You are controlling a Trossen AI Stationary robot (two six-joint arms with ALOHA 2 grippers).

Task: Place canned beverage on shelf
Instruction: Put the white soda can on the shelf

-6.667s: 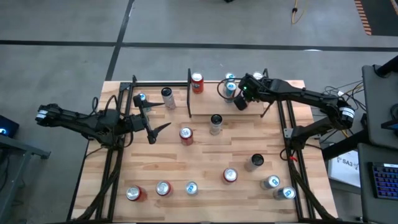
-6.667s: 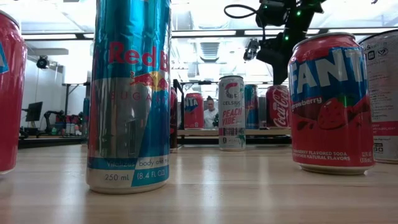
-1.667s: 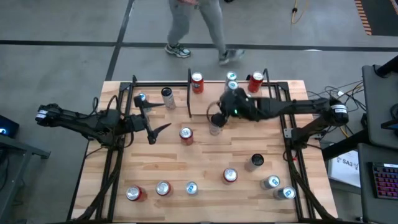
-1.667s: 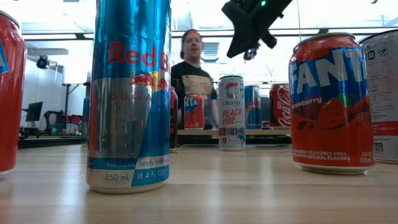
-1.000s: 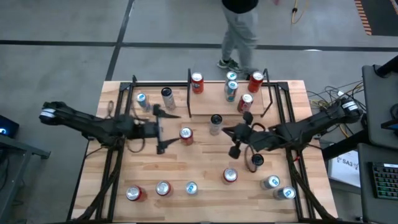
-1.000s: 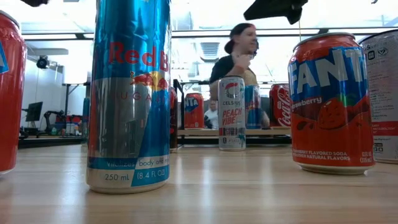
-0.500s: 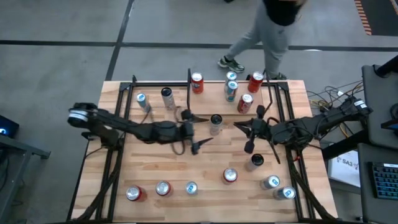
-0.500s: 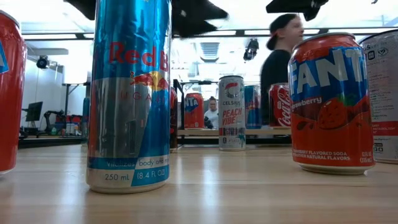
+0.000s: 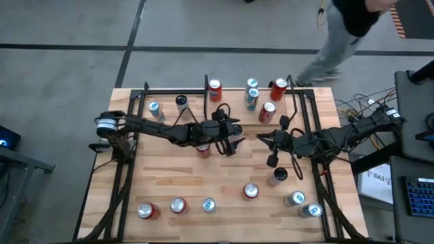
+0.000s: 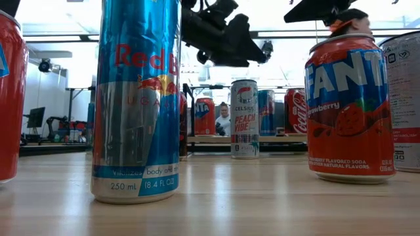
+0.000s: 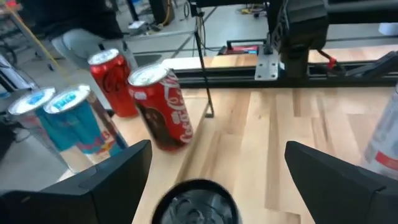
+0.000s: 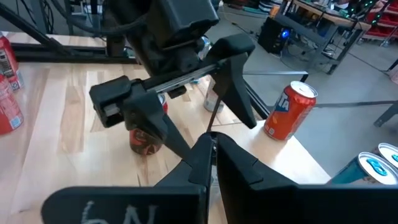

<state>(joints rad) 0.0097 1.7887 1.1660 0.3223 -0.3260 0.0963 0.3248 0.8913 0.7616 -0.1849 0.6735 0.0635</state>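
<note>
Black left gripper (image 9: 234, 136) now over can (image 11: 194, 202).

Table (image 9: 224, 183) pale butcher-block wood; shelf (image 9: 274, 120) light wood, black rails; Red Bull can (image 10: 136, 98) blue-silver, red lettering; Fanta can (image 10: 348, 108) red, strawberry print; Celsius can (image 10: 244, 118) white, peach lettering; arms dark

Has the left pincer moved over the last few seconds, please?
Yes. The left pincer has swung from the table's left side toward the middle, now beside the shelf's black centre rail.

Even overhead light, soft shadows; low view backlit w/ glare, bg blurred.
</note>
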